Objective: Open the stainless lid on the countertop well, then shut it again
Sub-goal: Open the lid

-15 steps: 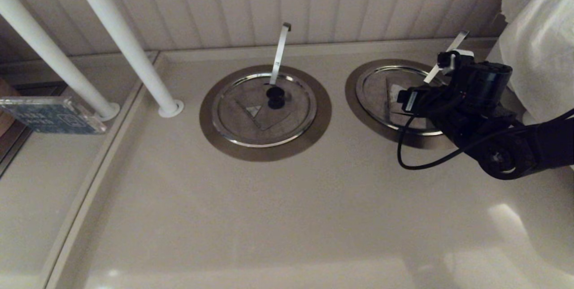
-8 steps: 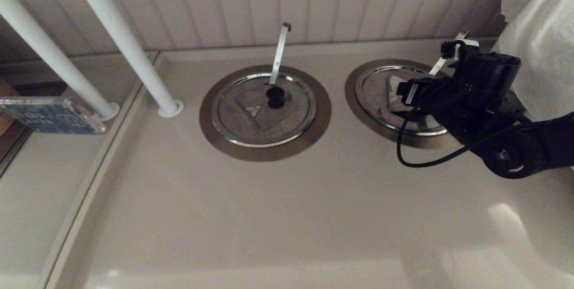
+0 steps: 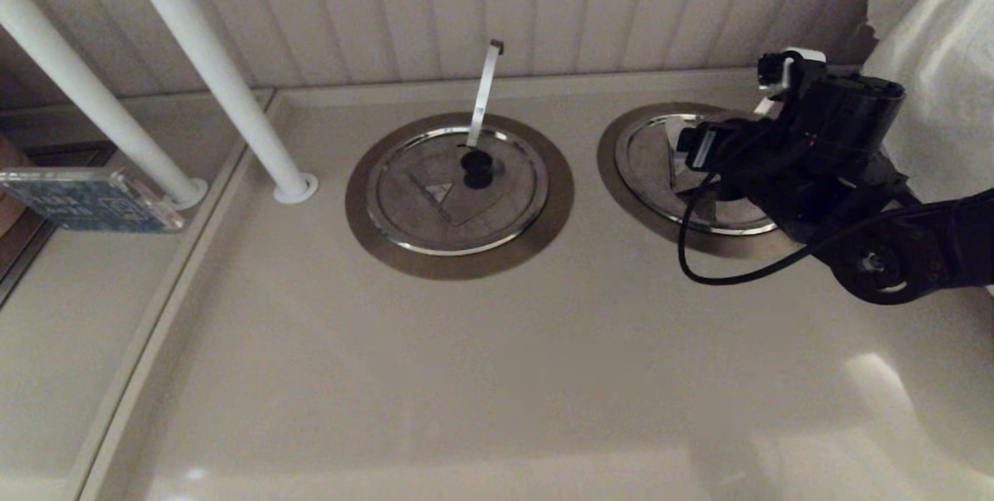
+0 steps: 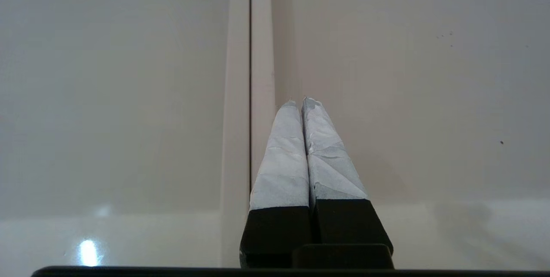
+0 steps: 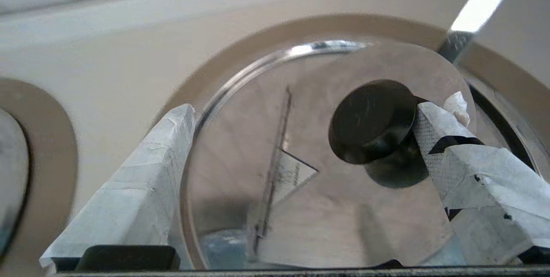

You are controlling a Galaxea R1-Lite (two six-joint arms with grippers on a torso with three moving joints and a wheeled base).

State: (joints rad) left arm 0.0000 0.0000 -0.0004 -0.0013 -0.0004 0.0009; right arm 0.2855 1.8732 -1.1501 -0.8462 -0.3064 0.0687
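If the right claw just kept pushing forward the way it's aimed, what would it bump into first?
Probably the stainless lid itself. The right gripper is open and aimed down at the disc, one finger beside the black knob. The lid looks tilted up towards it, though depth is unclear.

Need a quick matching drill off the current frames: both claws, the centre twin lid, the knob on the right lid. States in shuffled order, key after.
Things:
1. left claw
2. right claw
3. twin lid
4. black knob of the stainless lid

States:
A. a taped finger touches its side
B. shut, above bare countertop by a seam
C. flat in its ring, no claw near it
D. open, with the knob between its fingers

Pairs: 1-B, 2-D, 3-C, 4-A
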